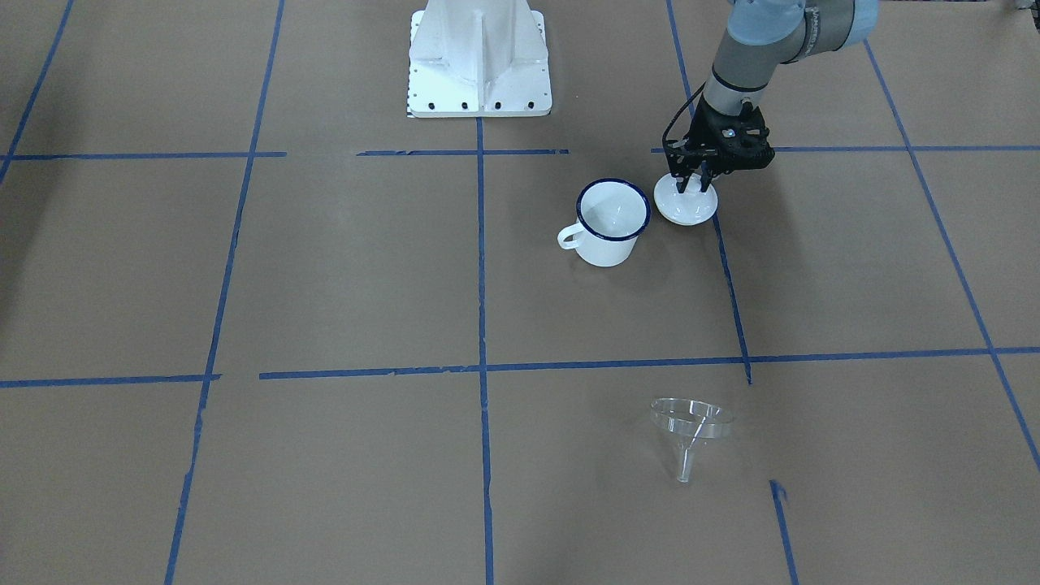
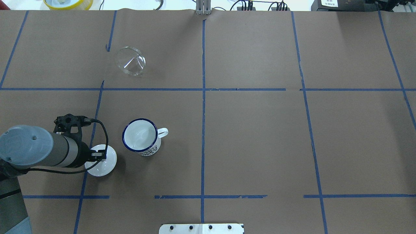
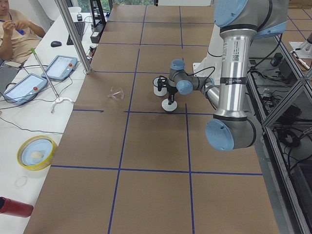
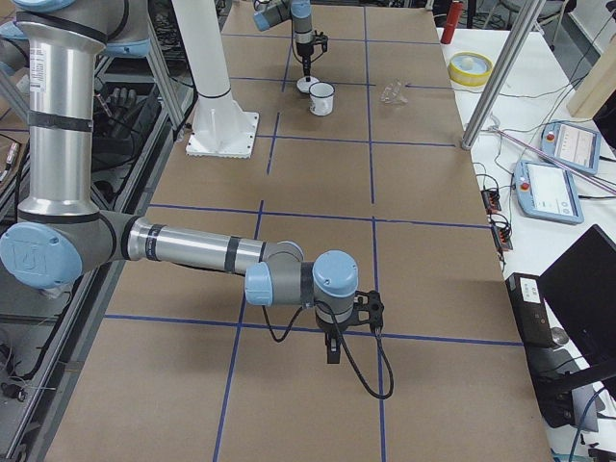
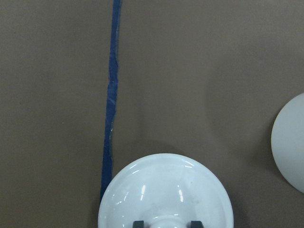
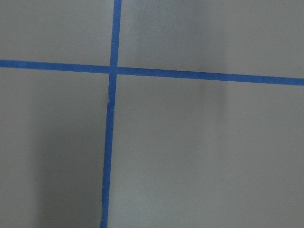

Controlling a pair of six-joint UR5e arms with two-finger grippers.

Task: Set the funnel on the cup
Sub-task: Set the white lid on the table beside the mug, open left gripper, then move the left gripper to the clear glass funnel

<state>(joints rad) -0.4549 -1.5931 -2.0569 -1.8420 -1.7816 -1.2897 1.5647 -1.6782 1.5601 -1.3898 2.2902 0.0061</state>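
Left end effector (image 1: 693, 185) hangs over a round white knobbed lid (image 1: 686, 207), its fingers (image 5: 138, 223) close on either side of the knob; I cannot tell whether they pinch it. That lid lies on the brown paper counter (image 1: 366, 284), just beside the white enamel mug with a dark blue rim (image 1: 611, 223), which stands upright and uncovered. Well apart, across a blue tape line (image 1: 617, 363), the small clear plastic funnel (image 1: 691, 422) lies on its side. Far off, the right end effector (image 4: 332, 356) points down, empty; I cannot tell whether it is open or closed.
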